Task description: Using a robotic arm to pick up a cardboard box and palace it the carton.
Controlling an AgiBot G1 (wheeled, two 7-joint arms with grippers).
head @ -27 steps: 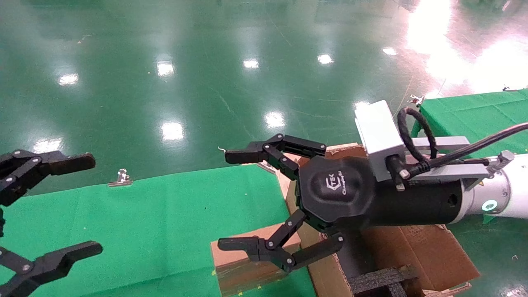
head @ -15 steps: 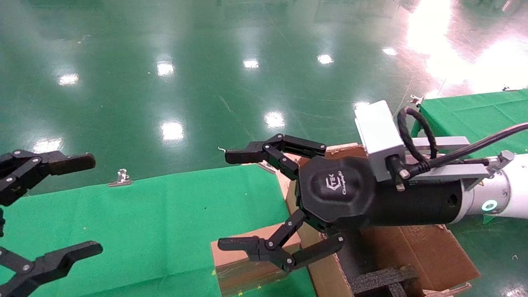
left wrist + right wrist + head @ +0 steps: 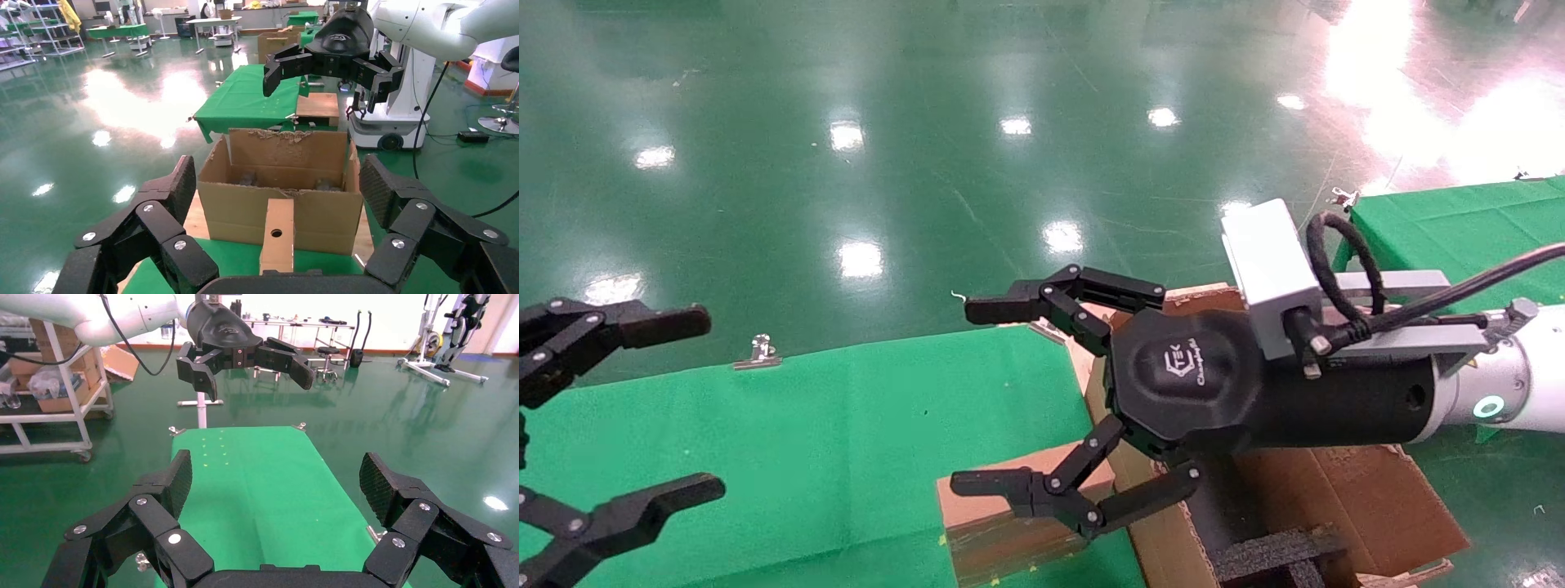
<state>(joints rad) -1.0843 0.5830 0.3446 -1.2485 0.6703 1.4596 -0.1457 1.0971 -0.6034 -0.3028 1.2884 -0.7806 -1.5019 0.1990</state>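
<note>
The cardboard box (image 3: 1001, 523) is small and brown and stands on the green table (image 3: 805, 425), against the side of the carton (image 3: 1344, 498). The left wrist view shows the cardboard box (image 3: 277, 236) with a round hole in its face, in front of the carton (image 3: 281, 184) with ragged flaps. Black foam (image 3: 1279, 551) sits inside the carton. My right gripper (image 3: 981, 396), on the white robotic arm, hovers open above the box, touching nothing. My left gripper (image 3: 686, 404) stands open over the table's left end, facing the box from a distance, with nothing between its fingers.
Metal clips (image 3: 758, 353) hold the green cloth at the table's far edge. A second green table (image 3: 1442, 220) stands at the right behind the arm. Shiny green floor lies beyond. The left wrist view shows a robot base (image 3: 392, 131) behind the carton.
</note>
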